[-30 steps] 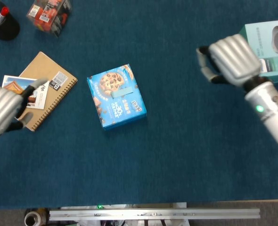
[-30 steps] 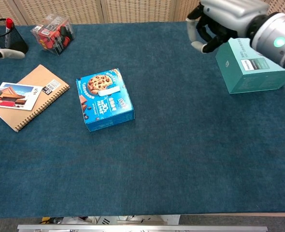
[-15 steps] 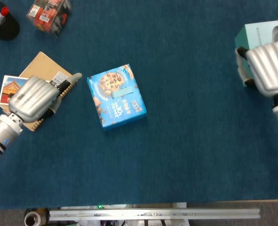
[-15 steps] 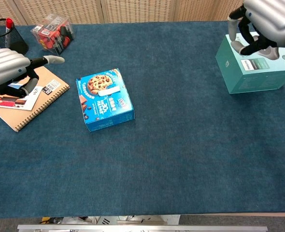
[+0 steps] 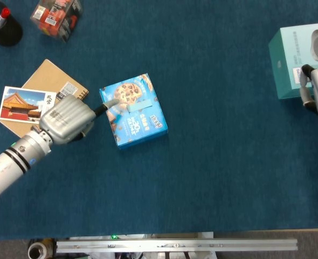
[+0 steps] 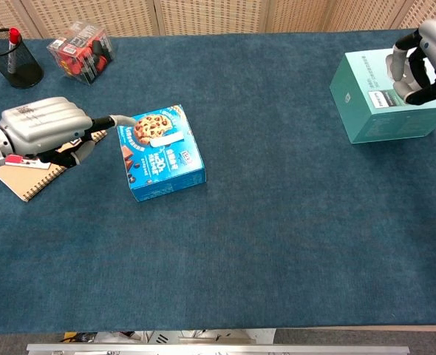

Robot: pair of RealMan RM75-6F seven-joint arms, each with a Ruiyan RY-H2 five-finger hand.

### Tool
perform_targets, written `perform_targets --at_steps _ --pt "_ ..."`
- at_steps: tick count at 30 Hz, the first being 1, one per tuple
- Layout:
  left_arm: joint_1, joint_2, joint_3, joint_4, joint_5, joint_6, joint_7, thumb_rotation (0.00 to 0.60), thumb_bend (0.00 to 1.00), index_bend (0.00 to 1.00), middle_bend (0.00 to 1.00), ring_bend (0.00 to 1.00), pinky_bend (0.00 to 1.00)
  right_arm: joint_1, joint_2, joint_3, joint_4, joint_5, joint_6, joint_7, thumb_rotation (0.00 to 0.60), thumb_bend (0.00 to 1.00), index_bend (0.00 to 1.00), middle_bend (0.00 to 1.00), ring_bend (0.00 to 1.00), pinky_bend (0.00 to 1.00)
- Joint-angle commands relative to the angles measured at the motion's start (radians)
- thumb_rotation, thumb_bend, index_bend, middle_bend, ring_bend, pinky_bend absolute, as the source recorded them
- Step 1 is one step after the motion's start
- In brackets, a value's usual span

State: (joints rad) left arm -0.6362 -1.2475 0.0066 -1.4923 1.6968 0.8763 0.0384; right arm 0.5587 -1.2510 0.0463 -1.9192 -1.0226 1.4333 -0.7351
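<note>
I have the left hand (image 5: 67, 118) just beside the blue cookie box (image 5: 133, 110), on the box's left side. One finger (image 6: 122, 120) is stretched out and its tip reaches the upper left edge of the box; the other fingers are curled in under the palm and they hold nothing. From the chest view I see this hand lies over the corner of the brown spiral notebook (image 5: 48, 81). A postcard with a red building (image 5: 21, 102) rests on the notebook, left of the hand.

The cookie box lies flat on the blue table cloth (image 5: 213, 178), a little turned, near the middle left of the table.

My right hand (image 6: 425, 63) is at the far right, over the teal carton (image 6: 384, 103). Its fingers are bent over the top of the carton, but I cannot tell if they really grip it.

At the far left corner stand a black pen cup (image 6: 12, 63) and a clear box with red things (image 6: 79, 48).
</note>
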Motion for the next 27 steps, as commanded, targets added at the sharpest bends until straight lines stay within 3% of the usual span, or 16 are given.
perform_targets --at_steps 1,16,27 --pt "-0.012 -0.015 0.006 0.004 0.003 -0.006 0.019 0.600 0.76 0.06 0.86 0.98 1.00 -0.007 0.001 0.004 0.009 -0.001 -0.013 0.010 0.600 0.42 0.59 0.81 0.88 1.00" --pt "-0.069 -0.053 -0.013 -0.019 -0.123 -0.105 0.164 0.600 0.76 0.06 0.86 0.98 1.00 -0.038 0.004 0.028 0.030 -0.008 -0.043 0.028 0.600 0.42 0.59 0.81 0.89 1.00" --pt "-0.075 -0.050 0.003 -0.039 -0.193 -0.125 0.239 0.600 0.76 0.07 0.86 0.98 1.00 -0.054 0.016 0.043 0.034 -0.017 -0.063 0.046 0.600 0.42 0.59 0.81 0.89 1.00"
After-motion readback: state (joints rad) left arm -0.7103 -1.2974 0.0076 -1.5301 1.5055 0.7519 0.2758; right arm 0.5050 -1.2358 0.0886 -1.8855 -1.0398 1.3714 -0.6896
